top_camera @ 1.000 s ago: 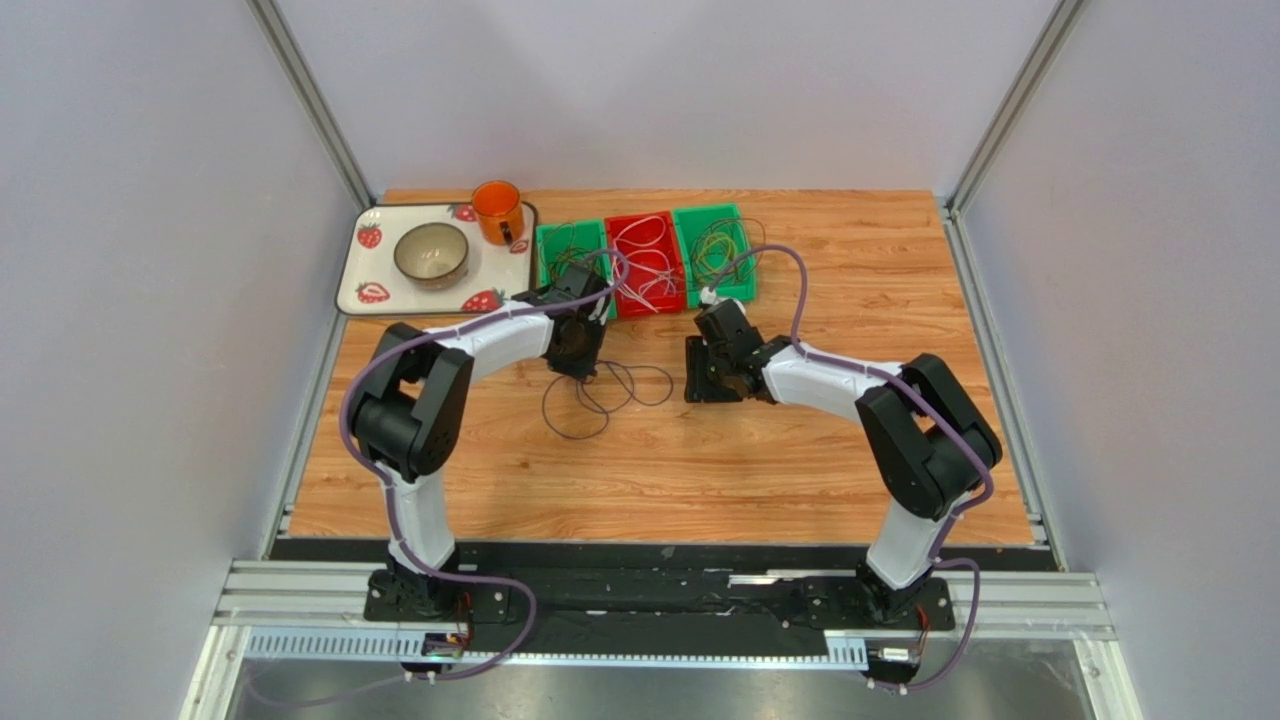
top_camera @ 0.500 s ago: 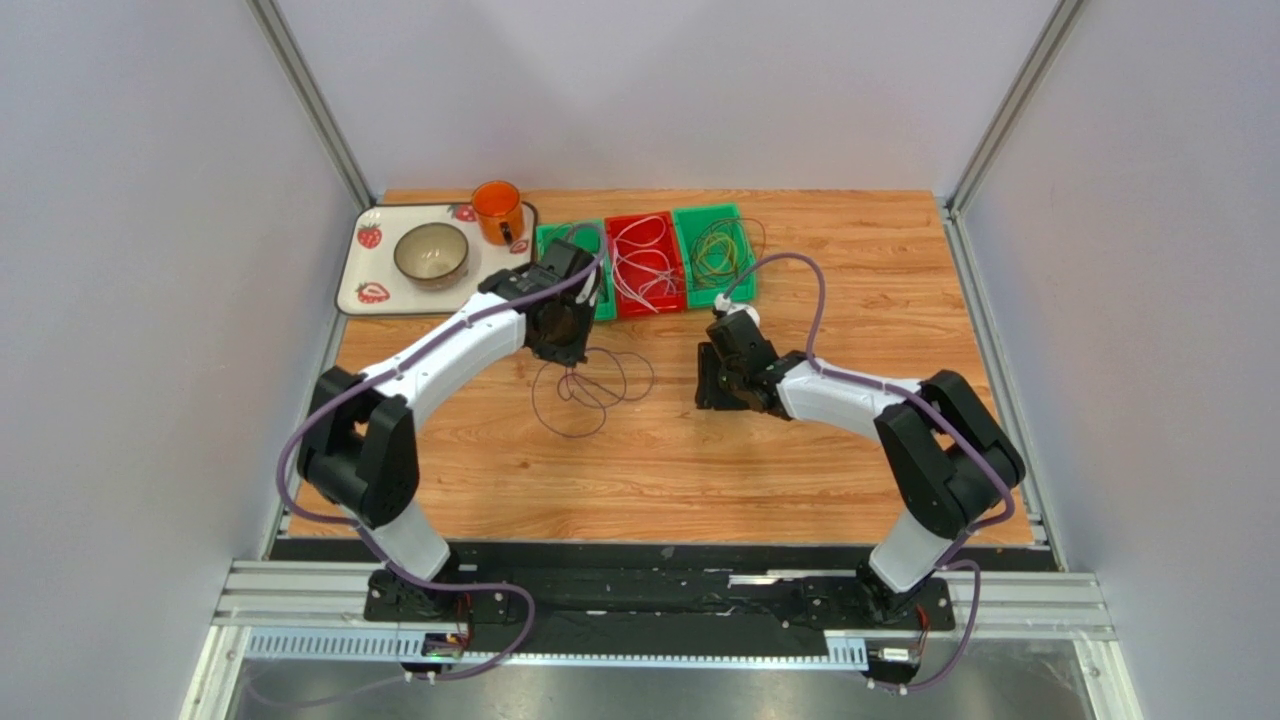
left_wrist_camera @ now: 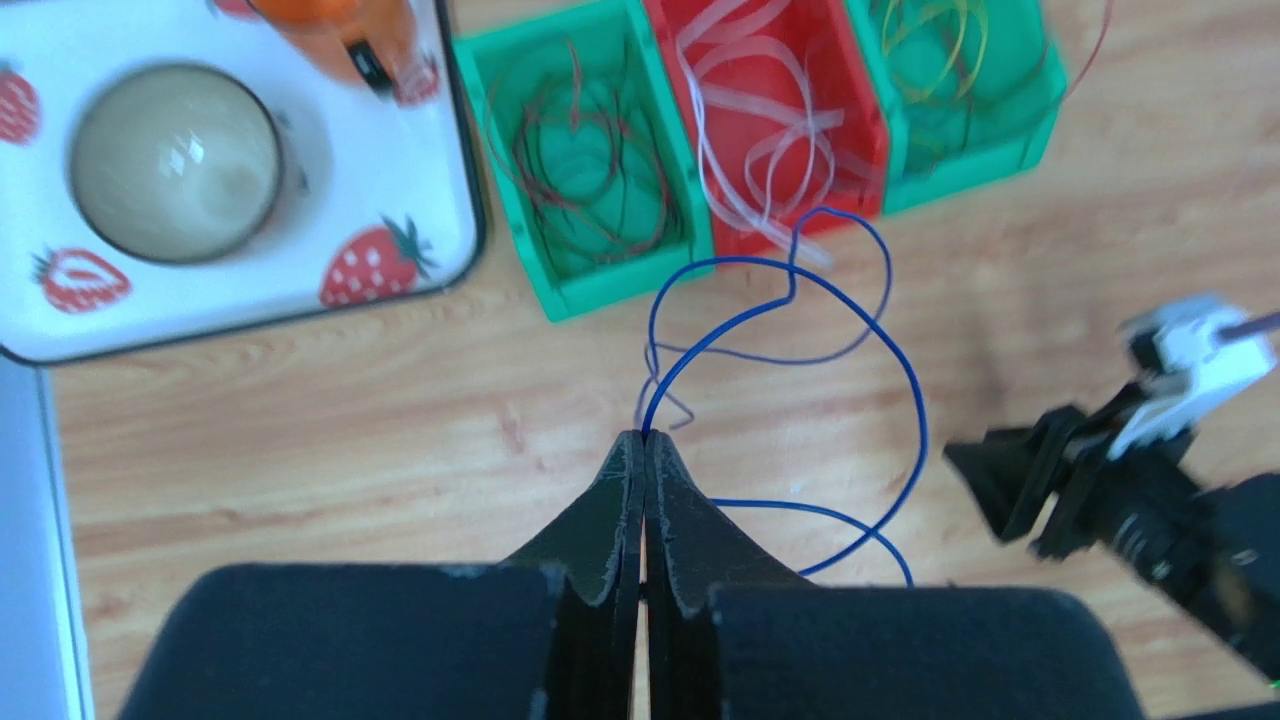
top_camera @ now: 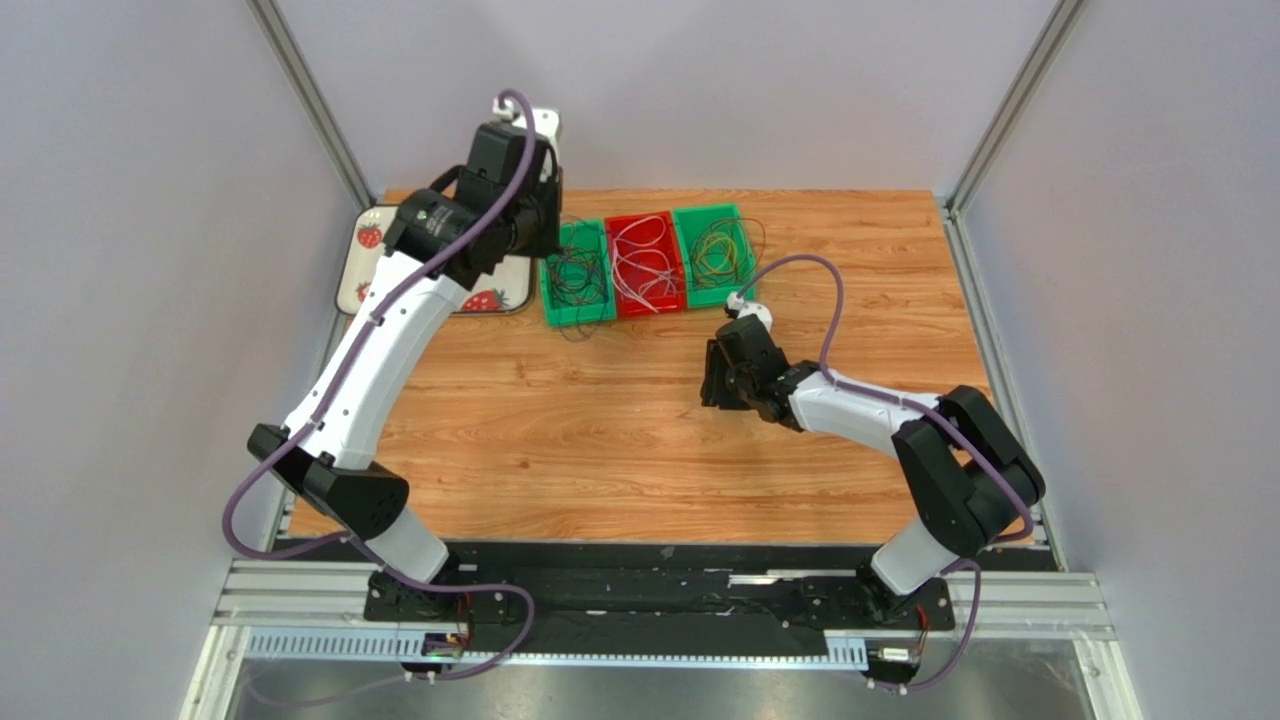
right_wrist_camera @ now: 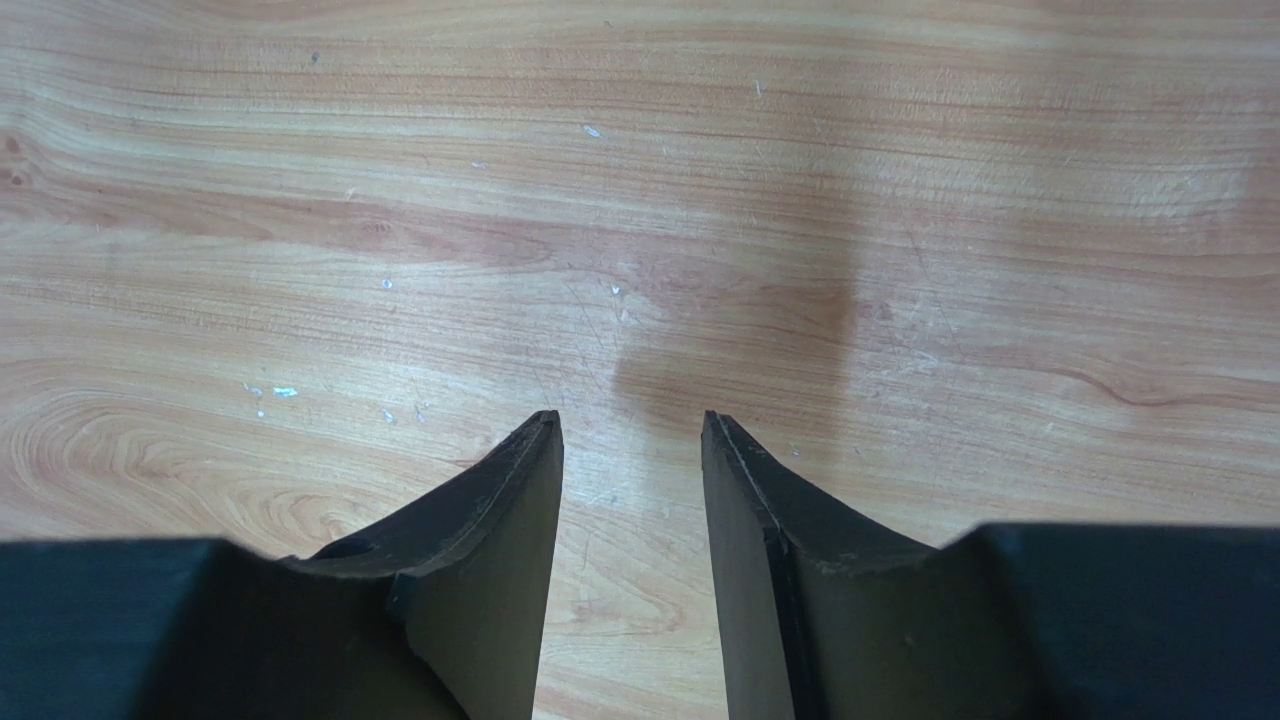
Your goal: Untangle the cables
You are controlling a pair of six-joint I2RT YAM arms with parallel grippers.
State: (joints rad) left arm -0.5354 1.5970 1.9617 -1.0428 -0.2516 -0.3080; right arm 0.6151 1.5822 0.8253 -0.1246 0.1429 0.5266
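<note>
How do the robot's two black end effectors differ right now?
The left end effector is shut, pinching a thin blue looped cable; the right end effector is open and empty. The left one hangs high above the wooden table, while the right one sits low over it. Both are black, two-fingered and point down at the table.

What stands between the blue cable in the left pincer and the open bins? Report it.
Nothing visible. The left pincer, shut on the blue cable, holds it in the air; only open space shows between it and the left green bin and red bin, both open-topped. The right pincer sits aside, open.
</note>
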